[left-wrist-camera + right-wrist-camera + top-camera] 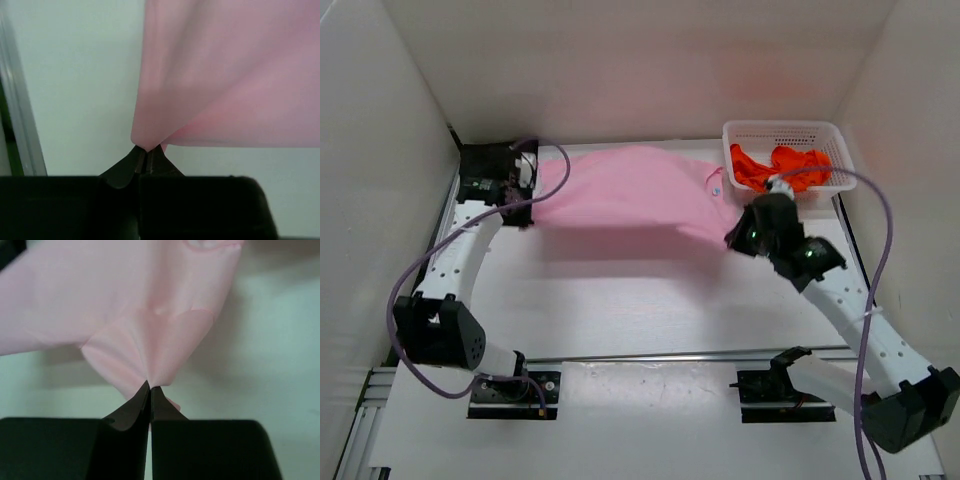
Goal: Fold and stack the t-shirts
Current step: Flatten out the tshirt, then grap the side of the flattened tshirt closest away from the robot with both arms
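Note:
A light pink t-shirt (625, 195) hangs stretched above the table between my two grippers. My left gripper (525, 190) is shut on the shirt's left corner, and the left wrist view shows the pink cloth (230, 75) pinched at the tips of that gripper (146, 152). On the other side, my right gripper (738, 232) is shut on the right corner; in the right wrist view the cloth (135, 310) fans out from the gripper's tips (150, 388). An orange-red t-shirt (780, 168) lies crumpled in the white mesh basket (840, 135). The black t-shirt lies at the back left, partly hidden behind my left gripper.
The basket stands at the back right, close behind my right gripper. White walls close in the table at the left, back and right. A metal rail (690, 355) runs across near the arm bases.

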Robot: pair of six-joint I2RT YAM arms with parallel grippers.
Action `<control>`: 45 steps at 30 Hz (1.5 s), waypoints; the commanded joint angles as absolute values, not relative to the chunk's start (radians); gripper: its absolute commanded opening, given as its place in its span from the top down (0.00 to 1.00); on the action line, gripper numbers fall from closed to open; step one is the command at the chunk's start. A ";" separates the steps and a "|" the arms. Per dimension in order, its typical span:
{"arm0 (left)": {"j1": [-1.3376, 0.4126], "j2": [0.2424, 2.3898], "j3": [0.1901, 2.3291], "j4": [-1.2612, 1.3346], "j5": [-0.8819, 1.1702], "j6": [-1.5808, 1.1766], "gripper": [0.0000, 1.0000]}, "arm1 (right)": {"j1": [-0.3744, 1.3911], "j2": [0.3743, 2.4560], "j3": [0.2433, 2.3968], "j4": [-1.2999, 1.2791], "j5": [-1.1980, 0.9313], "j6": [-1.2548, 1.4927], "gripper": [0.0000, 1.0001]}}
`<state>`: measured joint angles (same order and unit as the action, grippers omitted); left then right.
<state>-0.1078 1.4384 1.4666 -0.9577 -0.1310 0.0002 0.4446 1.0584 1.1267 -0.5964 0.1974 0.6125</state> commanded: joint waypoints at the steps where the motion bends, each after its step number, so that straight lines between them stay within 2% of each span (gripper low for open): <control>1: -0.113 1.373 1.278 -1.037 -0.124 0.000 0.90 | 0.556 0.899 0.893 -0.620 0.227 0.777 1.00; 3: -0.114 1.353 1.171 -1.028 -0.124 0.000 0.90 | 0.621 0.844 0.705 -0.620 0.227 0.853 1.00; 7: -0.114 1.344 0.902 -0.977 -0.124 0.000 0.90 | 0.846 0.799 0.522 -0.656 0.268 1.026 1.00; 11: -0.114 1.344 0.770 -0.945 -0.150 0.000 0.90 | 0.986 0.828 0.489 -0.690 0.325 1.135 1.00; 16: -0.114 1.306 0.700 -0.954 -0.150 0.000 0.85 | 1.008 0.879 0.534 -0.706 0.368 1.124 1.00; 20: -0.114 1.264 0.721 -0.992 -0.160 0.000 0.84 | 1.008 0.868 0.570 -0.726 0.437 1.104 1.00; 22: -0.103 1.264 0.747 -1.003 -0.169 0.000 0.83 | 0.999 0.868 0.594 -0.726 0.462 1.063 1.00; 27: -0.103 1.340 0.888 -1.014 -0.160 0.000 0.83 | 0.844 0.957 0.701 -0.677 0.440 0.899 1.00; 34: -0.103 1.502 1.045 -1.032 -0.149 0.000 0.78 | 0.600 1.182 0.805 -0.551 0.318 0.642 1.00; 45: -0.046 1.618 1.088 -1.003 -0.134 0.000 0.77 | 0.485 1.416 0.963 -0.505 0.241 0.517 1.00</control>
<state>-0.0757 1.6337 1.0416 -1.0191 -0.1417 -0.0006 0.5049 1.3930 0.9176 -0.5362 0.2684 0.5858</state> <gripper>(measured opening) 0.229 0.003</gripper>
